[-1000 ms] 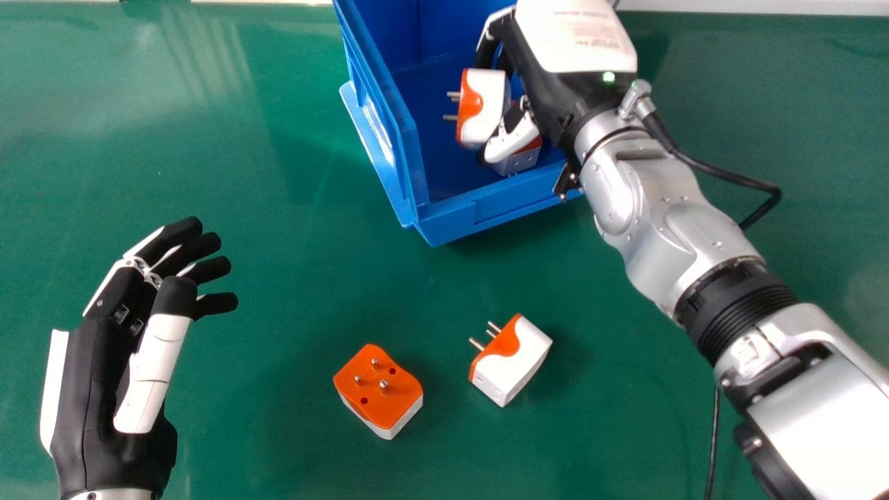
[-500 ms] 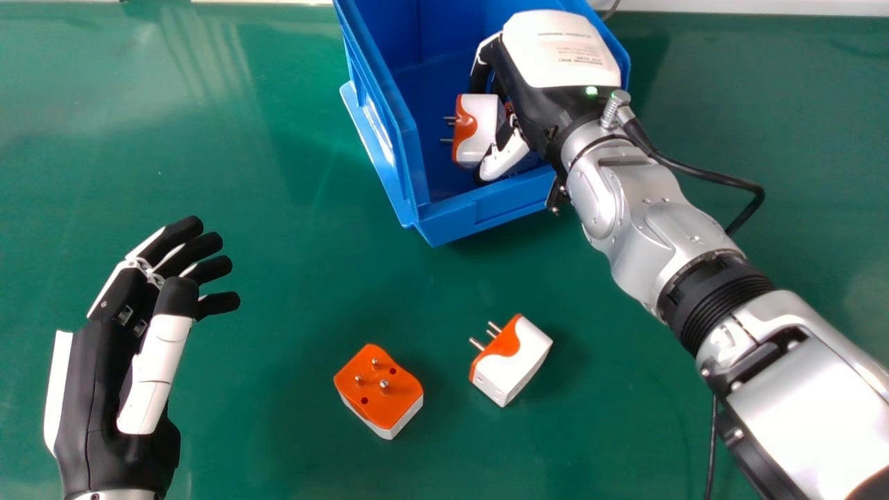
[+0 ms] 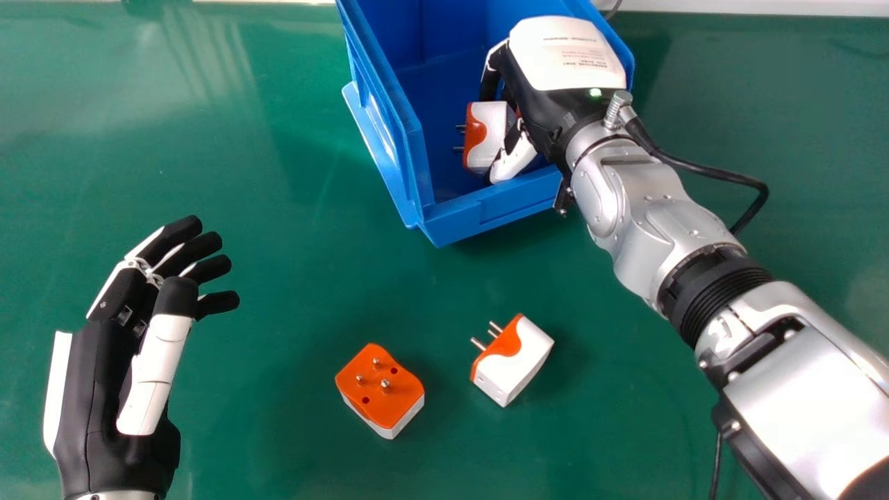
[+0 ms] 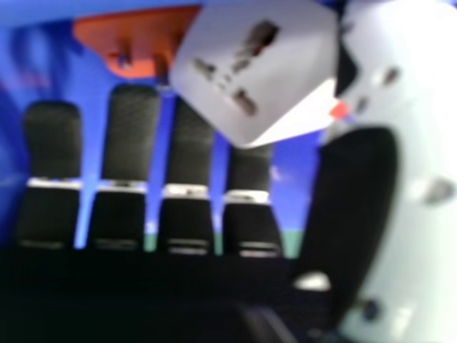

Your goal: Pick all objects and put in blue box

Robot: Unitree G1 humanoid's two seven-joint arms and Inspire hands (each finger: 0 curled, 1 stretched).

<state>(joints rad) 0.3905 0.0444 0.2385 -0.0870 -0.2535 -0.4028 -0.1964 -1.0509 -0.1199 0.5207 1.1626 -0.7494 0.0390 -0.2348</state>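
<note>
Lying apart on the green table (image 3: 278, 173), first adapter (image 3: 380, 389) and second adapter (image 3: 512, 361) are separated from the blue box (image 3: 489, 212) by open surface; left hand (image 3: 107, 389) is positioned to their left, fingers relaxed. Behind the box's near wall, third adapter (image 3: 489, 133) is pinched between right hand's (image 3: 549, 104) fingers and thumb, near fourth adapter (image 4: 146, 32).

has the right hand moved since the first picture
Yes, the right hand has moved a little toward the near wall of the blue box

Forward-and-down head view, close-up right hand view, blue box (image 3: 486, 214) in both.
</note>
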